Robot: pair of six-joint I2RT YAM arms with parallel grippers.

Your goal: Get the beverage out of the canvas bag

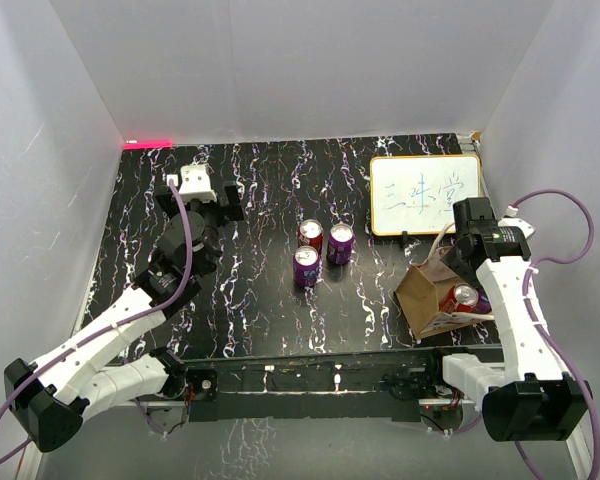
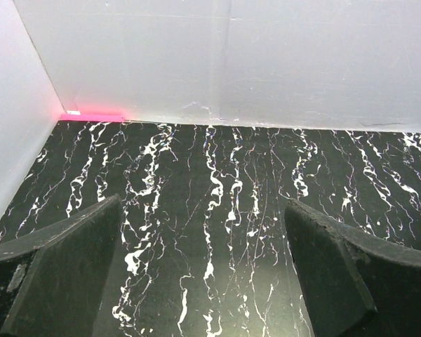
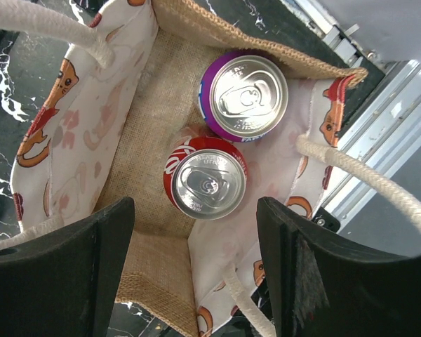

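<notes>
The tan canvas bag (image 1: 420, 293) stands open at the right front of the table, its cream loop handles spread. In the right wrist view I look straight down into the bag (image 3: 151, 105). A red can (image 3: 205, 184) and a purple can (image 3: 244, 97) stand upright inside. The red can's top also shows in the top view (image 1: 464, 296). My right gripper (image 1: 458, 266) hovers over the bag mouth, open and empty, its jaws (image 3: 195, 207) on either side of the red can and above it. My left gripper (image 1: 202, 198) is open and empty at the back left, over bare table (image 2: 203, 210).
Three cans stand mid-table: a red one (image 1: 310, 235) and two purple ones (image 1: 341, 243) (image 1: 306, 267). A white board with writing (image 1: 425, 195) leans at the back right. White walls enclose the table. A metal rail (image 1: 330, 375) runs along the near edge.
</notes>
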